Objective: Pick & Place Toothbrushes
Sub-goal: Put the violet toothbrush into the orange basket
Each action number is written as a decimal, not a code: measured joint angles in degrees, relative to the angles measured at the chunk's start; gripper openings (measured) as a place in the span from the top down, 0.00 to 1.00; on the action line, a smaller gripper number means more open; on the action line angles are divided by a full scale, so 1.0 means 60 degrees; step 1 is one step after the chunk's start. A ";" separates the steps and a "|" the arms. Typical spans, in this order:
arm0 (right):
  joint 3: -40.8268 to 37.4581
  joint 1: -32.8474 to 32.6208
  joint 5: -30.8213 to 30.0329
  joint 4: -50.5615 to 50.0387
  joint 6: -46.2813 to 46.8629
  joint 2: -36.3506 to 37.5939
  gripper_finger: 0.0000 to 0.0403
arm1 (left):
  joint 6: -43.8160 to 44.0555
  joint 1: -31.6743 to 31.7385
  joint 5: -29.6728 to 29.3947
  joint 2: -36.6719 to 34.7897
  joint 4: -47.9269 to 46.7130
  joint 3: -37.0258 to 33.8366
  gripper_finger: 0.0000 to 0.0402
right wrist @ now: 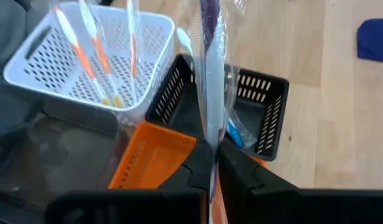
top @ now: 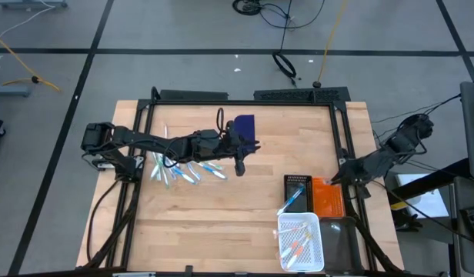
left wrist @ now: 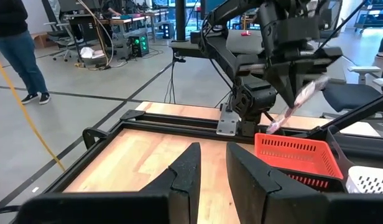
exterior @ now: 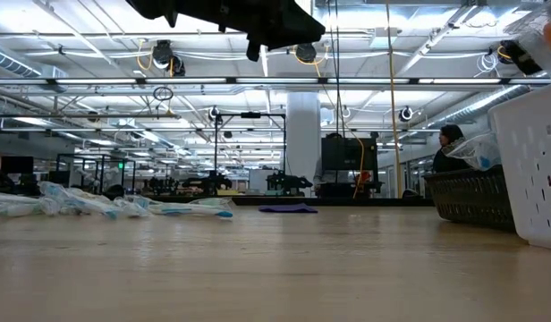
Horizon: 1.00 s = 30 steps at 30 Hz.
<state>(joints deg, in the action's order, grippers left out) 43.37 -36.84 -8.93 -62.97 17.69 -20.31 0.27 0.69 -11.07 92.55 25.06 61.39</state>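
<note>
Several toothbrushes [top: 183, 171] in clear wrappers lie in a loose pile on the wooden table, left of centre; the low view shows the same pile [exterior: 123, 207]. My left gripper [top: 241, 165] hovers just right of the pile, well above the table, open with nothing between its fingers [left wrist: 210, 177]. At the table's right edge, my right gripper [top: 338, 178] is shut on one wrapped toothbrush [right wrist: 210, 81] with a purple and white handle. It holds this over the orange basket [right wrist: 151, 158]. My right gripper pinches the wrapped toothbrush near one end [right wrist: 211, 142] between its two fingers. The brush runs on past the fingertips, roughly in line with them. The fingers slant downward, and the brush [left wrist: 296, 102] hangs tilted, clear of the orange basket [left wrist: 297, 155] below it.
Three baskets stand at the near right: a black one [top: 297, 183] with a blue toothbrush [top: 293, 200] sticking out, the orange one [top: 327, 198], and a white one [top: 300, 242] holding orange-and-white toothbrushes. A dark blue flat rectangle [top: 243, 123] lies toward the far edge. People stand beyond the table.
</note>
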 joint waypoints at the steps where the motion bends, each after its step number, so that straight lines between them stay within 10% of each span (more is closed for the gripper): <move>1: -0.0108 0.0000 0.0003 0.0025 0.0000 0.0007 0.99 | 0.0003 -0.0001 0.0000 0.0000 0.0000 0.0000 0.80; 30: -0.1135 0.0000 0.0592 0.0801 0.0979 0.0007 0.87 | 0.0000 -0.0002 0.0000 0.0000 0.0000 0.0000 0.80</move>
<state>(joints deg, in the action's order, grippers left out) 36.56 -36.84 -5.37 -58.16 23.57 -20.27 0.27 0.68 -11.07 92.55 25.06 61.39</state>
